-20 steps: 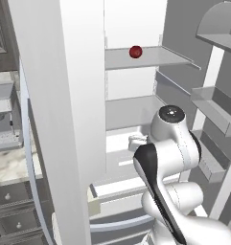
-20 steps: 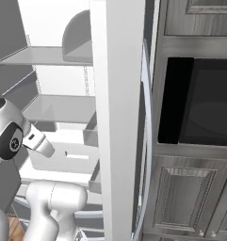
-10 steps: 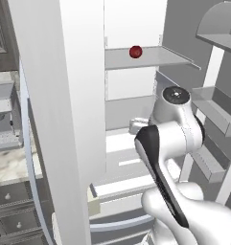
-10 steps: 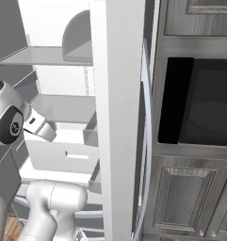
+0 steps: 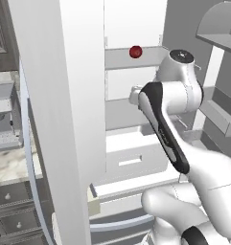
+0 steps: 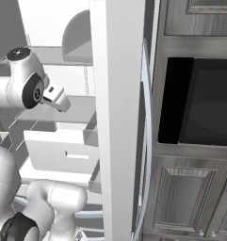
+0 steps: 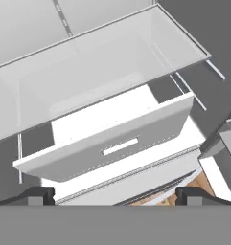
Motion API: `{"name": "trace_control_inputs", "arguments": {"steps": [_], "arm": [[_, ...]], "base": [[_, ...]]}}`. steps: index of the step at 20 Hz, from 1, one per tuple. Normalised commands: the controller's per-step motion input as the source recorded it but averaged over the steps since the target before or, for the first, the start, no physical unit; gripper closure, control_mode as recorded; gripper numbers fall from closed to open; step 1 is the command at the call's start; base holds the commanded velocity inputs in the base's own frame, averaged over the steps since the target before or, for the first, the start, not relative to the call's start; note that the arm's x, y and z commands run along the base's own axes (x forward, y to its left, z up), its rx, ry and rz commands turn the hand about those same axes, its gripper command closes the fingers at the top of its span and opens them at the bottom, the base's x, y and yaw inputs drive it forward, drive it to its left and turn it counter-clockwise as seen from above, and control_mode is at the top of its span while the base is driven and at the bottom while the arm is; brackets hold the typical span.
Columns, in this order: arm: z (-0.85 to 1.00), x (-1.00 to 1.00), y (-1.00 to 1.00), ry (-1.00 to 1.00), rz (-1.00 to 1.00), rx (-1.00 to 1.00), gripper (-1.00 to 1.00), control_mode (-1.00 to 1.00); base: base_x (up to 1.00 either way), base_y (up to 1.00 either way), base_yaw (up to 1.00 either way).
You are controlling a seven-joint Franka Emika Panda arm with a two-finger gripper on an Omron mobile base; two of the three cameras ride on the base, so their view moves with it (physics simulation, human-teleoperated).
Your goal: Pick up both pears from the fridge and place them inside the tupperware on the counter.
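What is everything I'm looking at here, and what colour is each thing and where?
Fridge: one, light grey outside, white inside, doors open.
Red apple: one, glossy red, on an upper fridge shelf.
Drawer: one, white, low in the fridge, pulled partly out.
Counter: one, marbled stone, left of the fridge.
Wall oven: one, black, in dark wood cabinets, right of the fridge.
Arm: one, white with dark joints, reaching into the fridge.
Hand: one, dark fingertips spread, empty, above the drawer.
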Motion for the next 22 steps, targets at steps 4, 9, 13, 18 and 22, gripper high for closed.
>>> {"name": "trace_control_inputs", "arguments": {"steps": [4, 9, 13, 18, 22], "arm": [[0.26, 0.76, -0.04, -0.13, 0.01, -0.01, -1.0, -1.0], [0.53, 0.74, 0.0, -0.1, 0.0, -0.24, -1.0, -1.0], [0.56, 0.66, 0.0, -0.13, 0.0, -0.29, -1.0, -1.0], [0.46, 0.58, -0.05, -0.16, 0.0, -0.18, -1.0, -1.0], [0.41, 0.52, -0.03, -0.08, 0.01, 0.0, -1.0, -1.0]], "base": [[0.0, 0.0, 0.0], [0.0, 0.0, 0.0], [0.0, 0.0, 0.0], [0.0, 0.0, 0.0], [0.0, 0.0, 0.0]]}}
